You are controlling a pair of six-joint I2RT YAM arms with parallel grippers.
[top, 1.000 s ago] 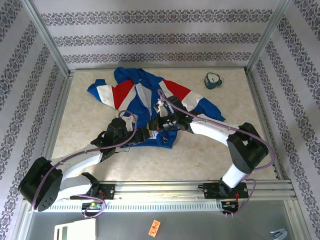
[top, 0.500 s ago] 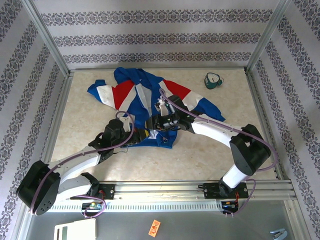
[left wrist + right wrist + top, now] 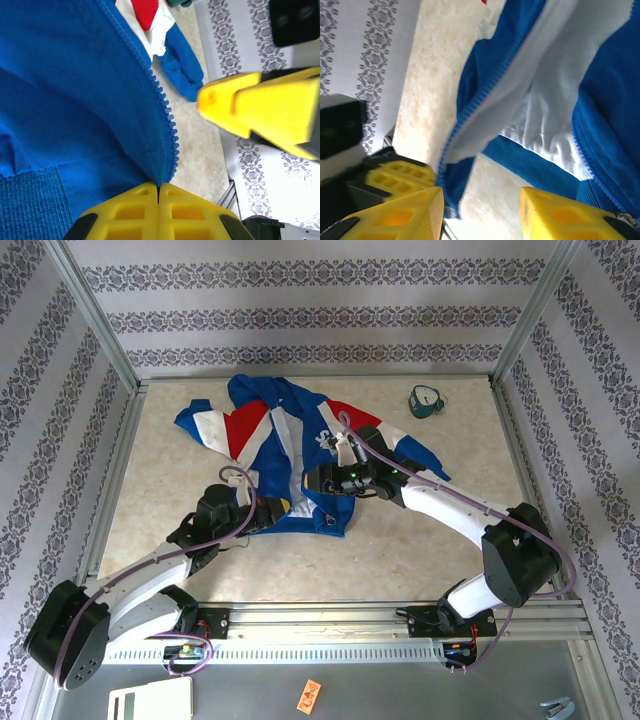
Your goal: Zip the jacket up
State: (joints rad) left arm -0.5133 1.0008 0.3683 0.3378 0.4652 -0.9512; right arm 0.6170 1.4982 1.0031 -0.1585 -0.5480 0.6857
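The blue jacket [image 3: 248,425] with red and white panels lies spread on the table, front open. My left gripper [image 3: 284,506] is shut on the jacket's lower front edge; in the left wrist view the yellow fingertips [image 3: 158,192] pinch the blue zipper tape [image 3: 165,125]. My right gripper [image 3: 322,481] hovers just beyond it over the jacket's lower front, open. In the right wrist view the pinched zipper edge [image 3: 451,150] hangs beside its left finger [image 3: 415,210], and bare table shows between the open fingers of the right gripper [image 3: 480,212].
A teal cup [image 3: 427,400] stands at the back right of the table. Aluminium frame rails [image 3: 115,470] and patterned walls close in the table on three sides. The two grippers are very close to each other.
The left gripper has shut on the jacket's lower zipper edge and drawn back to the left. The right gripper has opened, let go of the fabric, and its arm has swung right.
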